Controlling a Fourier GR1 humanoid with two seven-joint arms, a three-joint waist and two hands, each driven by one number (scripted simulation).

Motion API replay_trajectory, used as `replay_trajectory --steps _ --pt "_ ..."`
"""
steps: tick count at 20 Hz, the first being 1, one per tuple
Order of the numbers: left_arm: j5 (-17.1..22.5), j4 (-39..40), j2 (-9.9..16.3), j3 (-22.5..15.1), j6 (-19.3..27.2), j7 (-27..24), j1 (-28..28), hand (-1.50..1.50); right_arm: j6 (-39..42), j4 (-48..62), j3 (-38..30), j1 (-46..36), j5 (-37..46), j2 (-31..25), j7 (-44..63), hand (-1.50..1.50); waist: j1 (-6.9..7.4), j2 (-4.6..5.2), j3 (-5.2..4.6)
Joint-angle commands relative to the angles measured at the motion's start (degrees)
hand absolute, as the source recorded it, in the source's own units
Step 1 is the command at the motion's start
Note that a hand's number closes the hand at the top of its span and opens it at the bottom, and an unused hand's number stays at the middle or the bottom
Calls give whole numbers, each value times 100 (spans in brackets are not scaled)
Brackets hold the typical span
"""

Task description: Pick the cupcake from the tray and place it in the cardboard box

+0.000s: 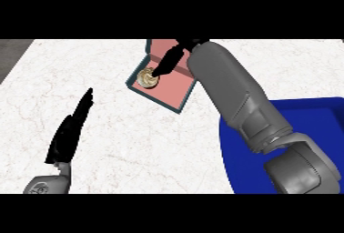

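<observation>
1. While our right hand reaches far across the white marble counter, its black fingers come down on the small round cupcake with the pale swirled top, which lies inside the shallow box with a salmon-pink floor and dark teal walls. We take this for the cardboard box named in the task.

2. Our fingers point downward and their tips meet the cupcake's upper right edge; they look gathered round it, as in a pinch, though from this steep angle we cannot be sure how far the thumb wraps.

3. We judge the grey right forearm lies stretched out this way because the box sits at the counter's far side, well apart from the deep blue tray at the near right, so the arm must extend fully to reach it.

4. Because the cupcake sits low against the box's floor near its left wall, we judge the placing nearly done; what remains is to open our fingers and lift clear without dragging the cake along.

5. Our left hand rests at the lower left over the counter, fingers straight and holding nothing, well apart from the box, where it keeps out of the working arm's way.

6. A risk we see: the cupcake lies close to the wall, so a sideways withdrawal could tip it.
</observation>
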Motion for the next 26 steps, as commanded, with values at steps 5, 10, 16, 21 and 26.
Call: replay_trajectory --steps 5,10,16,21,26 --pt "-24 111 -3 105 104 -10 -22 0 -434 -169 -1130 164 -1141 2 -399 -150 -210 24 9" --pt "25 -1 88 131 -5 68 -34 0 -191 -201 -1796 -128 -1771 -400 -147 -150 -251 1 8" --pt "112 28 105 232 -24 195 -194 0 76 -77 -2026 272 -1876 -1512 -297 -150 -262 74 13" --pt "162 -138 177 280 -72 -27 55 0 848 -11 -2223 593 -2040 -2342 -456 -150 -207 76 20" --pt "147 -52 92 195 -79 -28 -19 0 1377 44 -2156 810 -1947 -2714 -747 -150 -82 148 26"
